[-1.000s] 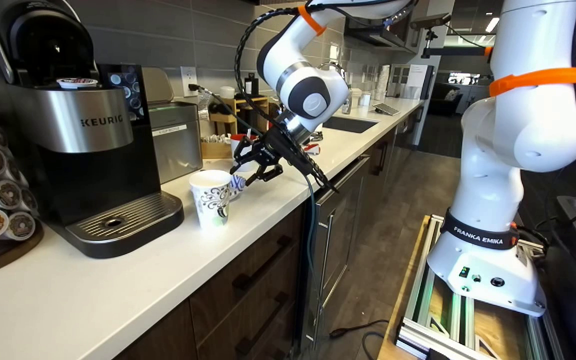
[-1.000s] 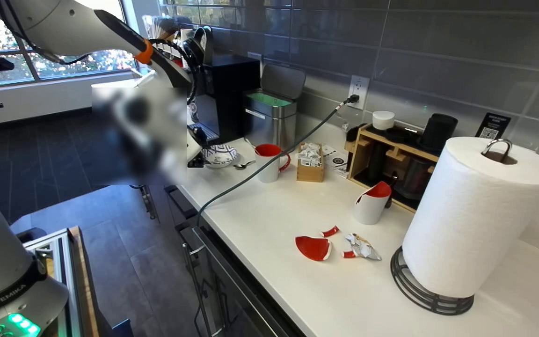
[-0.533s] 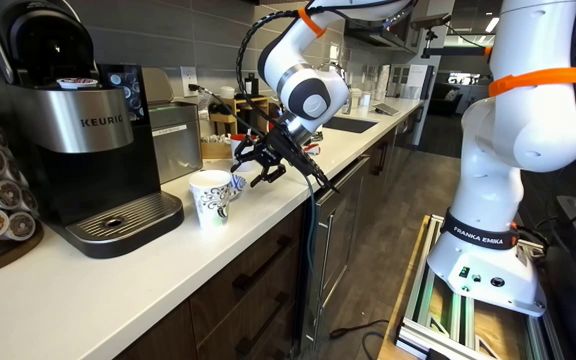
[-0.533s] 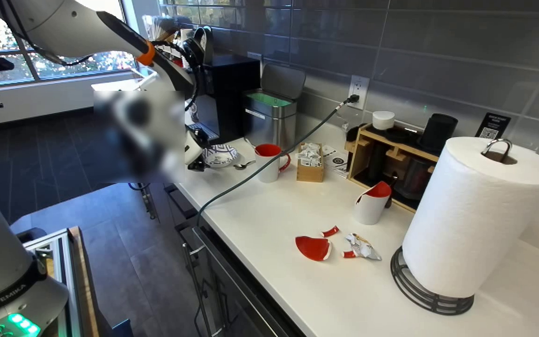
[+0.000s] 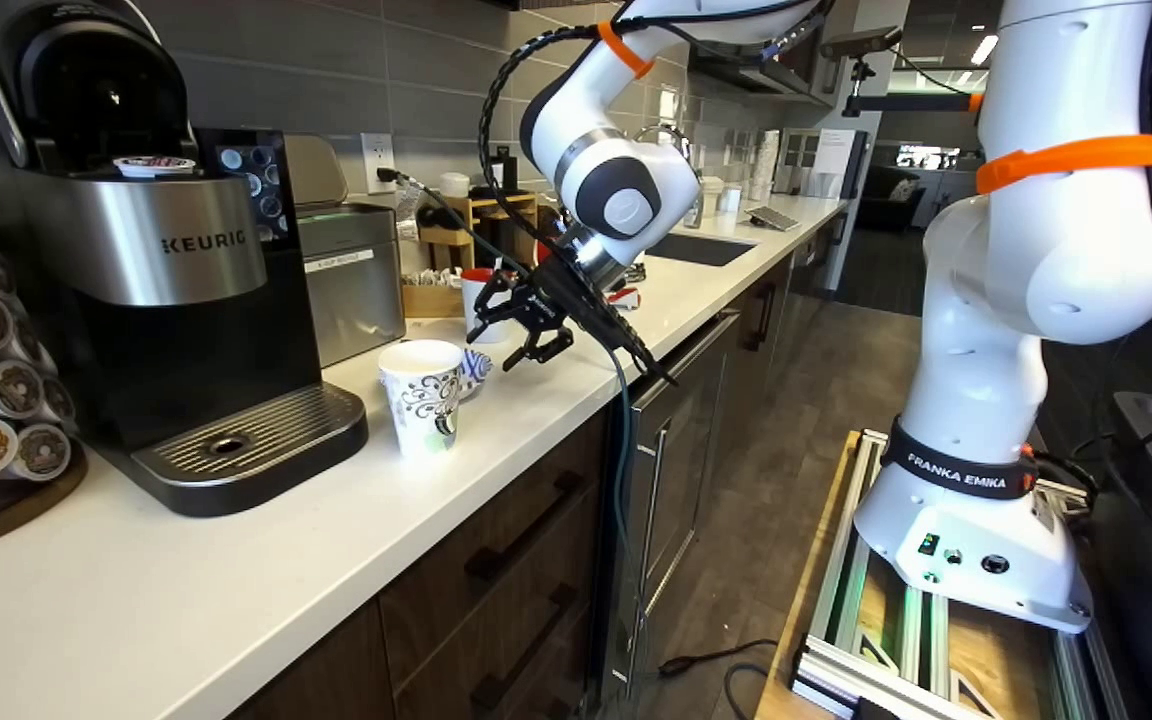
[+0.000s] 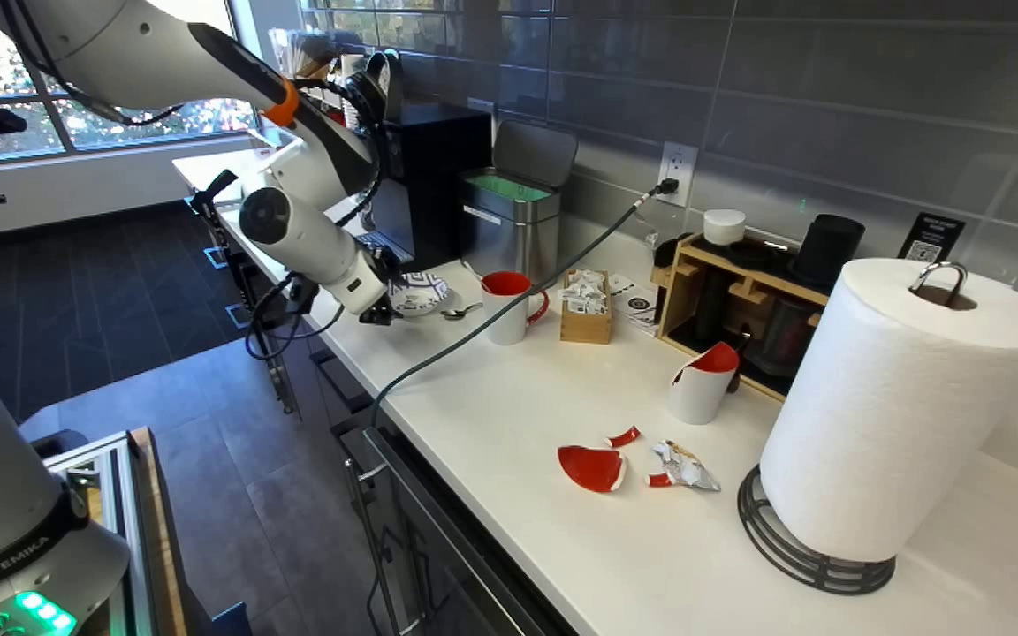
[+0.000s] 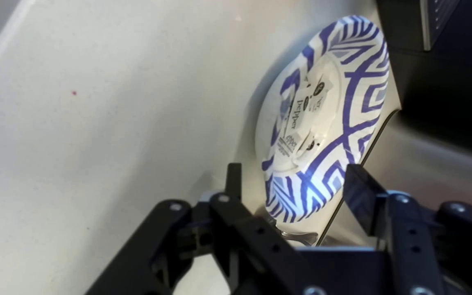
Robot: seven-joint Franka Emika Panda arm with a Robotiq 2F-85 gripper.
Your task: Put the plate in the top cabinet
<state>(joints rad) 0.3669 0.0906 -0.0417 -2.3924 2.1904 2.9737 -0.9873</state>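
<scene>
Blue-and-white plate (image 7: pixel 355 106): deep and bowl-like, it sits on the white surface (image 6: pixel 518 397) near a coffee machine (image 5: pixel 191 350) and a metal bin (image 6: pixel 509 234), with packets (image 7: pixel 297 116) marked "pepper" inside.
Fingers (image 7: pixel 233 180): spread, pinching nothing, poised near the plate; whether a tip touches its rim, we cannot tell.
Line of approach: in the wrist view, the plate lies directly ahead of the fingers, its near end showing between the two tips.
Long axis: seen aslant, the rim makes an oval stretching away from the fingers and leaning toward the coffee machine. The fingers part crosswise to it, so we judge a pinch on the long side likelier than one on the end, perhaps after a small sideways shift.
Robot arm (image 5: pixel 626 195): the lone one in view, reaching down over the surface.
Neighbours: a paper cup (image 5: pixel 421 395) stands upright beside the plate; a spoon (image 6: pixel 456 314) and a red-lined mug (image 6: pixel 496 305) rest toward the opposite side.
Top cabinet: we cannot pick it out.
Progress: early, by our reading; the plate is not yet lifted.
Risk: thin sides may flex, and a tilt could spill the packets.
</scene>
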